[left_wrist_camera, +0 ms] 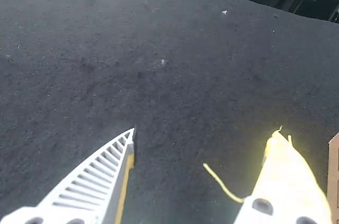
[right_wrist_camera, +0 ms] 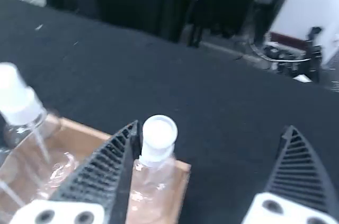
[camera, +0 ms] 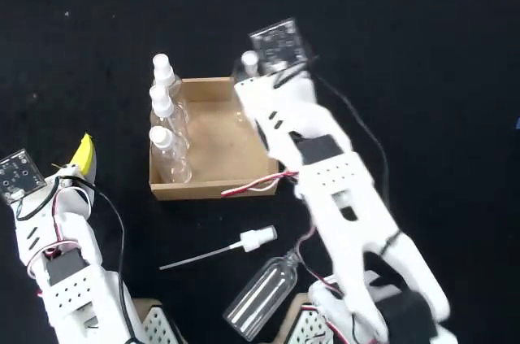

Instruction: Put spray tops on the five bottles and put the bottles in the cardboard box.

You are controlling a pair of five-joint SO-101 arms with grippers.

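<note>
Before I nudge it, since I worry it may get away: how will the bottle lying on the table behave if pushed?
The lying bottle looks round and rests on its side, so it would probably roll if pushed sideways. It looks clear and empty, so likely light. Its smooth wall may be slippery to grip.

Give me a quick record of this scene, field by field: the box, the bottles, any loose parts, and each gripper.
box: cardboard box, open, mid-table
inside box: three bottles with tops, in a row along one wall; fourth bottle, also topped, upright at a far corner
outside box: uncapped bottle lying on the table; spray top near it, apart
left gripper: open, over bare table
right gripper: open, fourth bottle between its fingers, close to one
</note>
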